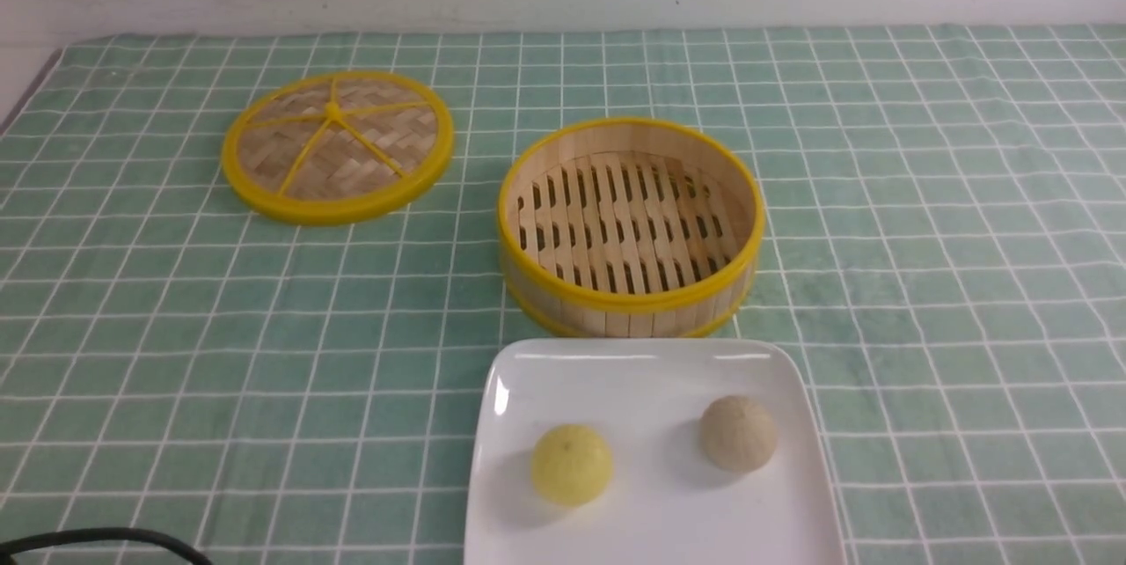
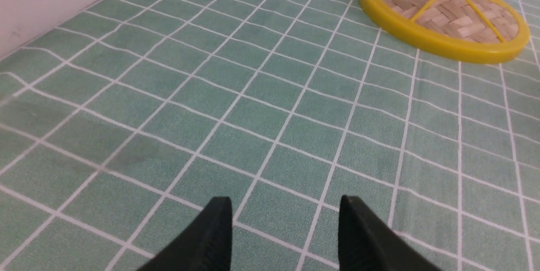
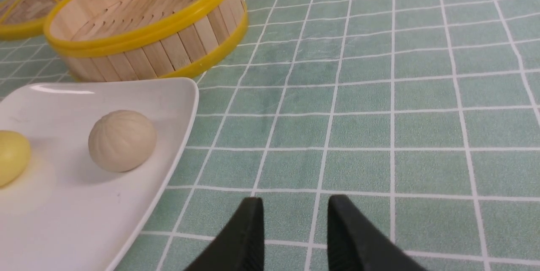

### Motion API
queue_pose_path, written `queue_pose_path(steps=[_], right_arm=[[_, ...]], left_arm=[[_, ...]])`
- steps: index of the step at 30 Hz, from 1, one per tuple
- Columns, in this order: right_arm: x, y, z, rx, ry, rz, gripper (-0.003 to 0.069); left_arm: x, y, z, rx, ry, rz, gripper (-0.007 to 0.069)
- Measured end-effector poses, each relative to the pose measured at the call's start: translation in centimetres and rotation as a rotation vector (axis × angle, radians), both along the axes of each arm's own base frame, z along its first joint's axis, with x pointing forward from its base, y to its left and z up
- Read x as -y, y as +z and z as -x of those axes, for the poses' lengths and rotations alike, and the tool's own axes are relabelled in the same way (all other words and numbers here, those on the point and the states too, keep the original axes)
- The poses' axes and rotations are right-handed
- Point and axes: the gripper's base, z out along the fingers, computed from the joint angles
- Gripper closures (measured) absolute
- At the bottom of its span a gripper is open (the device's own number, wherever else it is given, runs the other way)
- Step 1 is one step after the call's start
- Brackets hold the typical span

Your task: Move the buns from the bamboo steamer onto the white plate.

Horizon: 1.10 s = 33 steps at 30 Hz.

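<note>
Both buns lie on the white plate [image 1: 651,371] at the front centre: the pale yellow bun [image 1: 571,464] on its left half, the beige bun [image 1: 738,433] on its right half. Behind the plate stands the bamboo steamer [image 1: 630,301], with nothing on its slatted floor. The right wrist view shows the beige bun [image 3: 122,140], the yellow bun [image 3: 12,157], the plate [image 3: 168,93] and the steamer [image 3: 168,47]. My right gripper [image 3: 295,203] is open over bare cloth beside the plate. My left gripper [image 2: 286,203] is open over bare cloth. Neither gripper shows in the front view.
The flat woven steamer lid [image 1: 338,145] with yellow spokes lies at the back left; it also shows as the lid [image 2: 443,13] in the left wrist view. A green checked cloth [image 1: 924,239] covers the table. A black cable [image 1: 97,539] curls at the front left corner.
</note>
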Motion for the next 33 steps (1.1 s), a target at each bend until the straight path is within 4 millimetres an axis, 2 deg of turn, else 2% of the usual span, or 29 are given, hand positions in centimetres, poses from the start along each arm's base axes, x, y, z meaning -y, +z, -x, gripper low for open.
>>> queue_pose_path(steps=[12,27,33], right_arm=[[0.0,0.0,0.0,0.0,0.0,0.0,0.0423],[0.0,0.0,0.0,0.0,0.0,0.001,0.0421],[0.0,0.0,0.0,0.0,0.0,0.001,0.0421]], left_arm=[[0.02,0.0,0.02,-0.003,0.001,0.009,0.0257],[0.62,-0.03,-0.06,-0.035,-0.112,-0.129,0.0257],[0.66,-0.03,-0.07,-0.032,-0.113,-0.116,0.0257]])
